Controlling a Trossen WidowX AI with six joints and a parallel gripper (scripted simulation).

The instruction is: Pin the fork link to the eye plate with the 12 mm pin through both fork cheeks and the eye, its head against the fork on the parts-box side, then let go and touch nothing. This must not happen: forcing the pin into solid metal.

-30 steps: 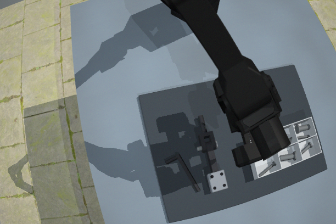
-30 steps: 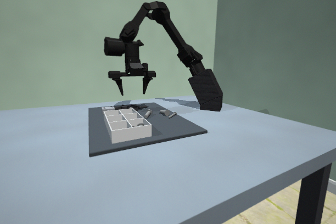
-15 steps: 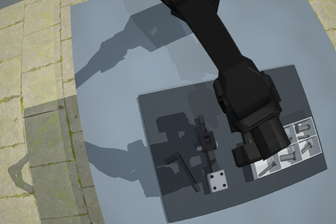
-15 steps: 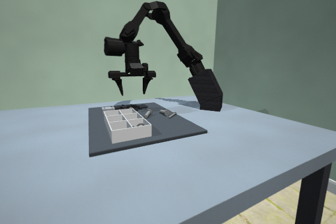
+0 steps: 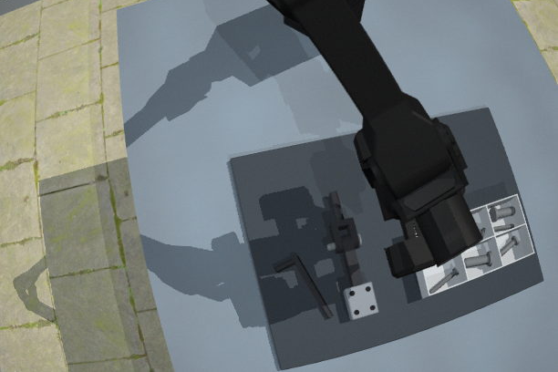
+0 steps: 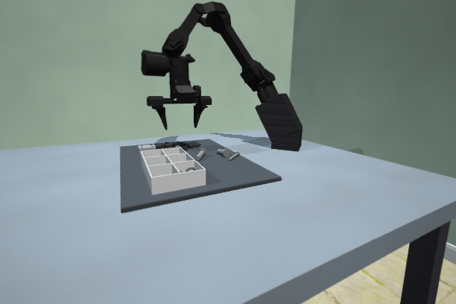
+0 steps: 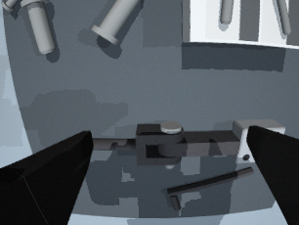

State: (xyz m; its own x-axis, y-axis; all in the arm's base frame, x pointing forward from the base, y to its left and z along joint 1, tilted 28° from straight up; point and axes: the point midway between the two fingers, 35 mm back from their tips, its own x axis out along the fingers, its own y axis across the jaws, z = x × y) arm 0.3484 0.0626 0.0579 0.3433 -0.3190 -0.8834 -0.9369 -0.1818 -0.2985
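The 12 mm pin [image 5: 331, 246] [image 7: 171, 127] lies across the joint. Its wide head is on the parts-box side, against the fork cheek as far as I can tell, and its tip shows beyond the far cheek. The fork link [image 5: 345, 226] [image 7: 142, 131] straddles the eye of the eye plate [image 5: 352, 264] [image 7: 210, 142], which runs to a pale block [image 5: 361, 301] [image 7: 259, 125]. The eye's hole is hidden. My gripper [image 6: 180, 128] [image 7: 171, 136] is wide open and empty, raised above the joint, touching nothing. Its fingers are hidden in the top view.
The white parts box [image 6: 179, 184] [image 7: 187, 29] holds several pins beside the joint. Loose pins [image 6: 201, 154] [image 6: 223, 153] [image 7: 41, 29] [image 7: 117, 22] lie on the dark mat [image 6: 242, 173] [image 7: 147, 83]. A black hex key [image 5: 312, 285] [image 7: 210, 180] lies on the joint's other side.
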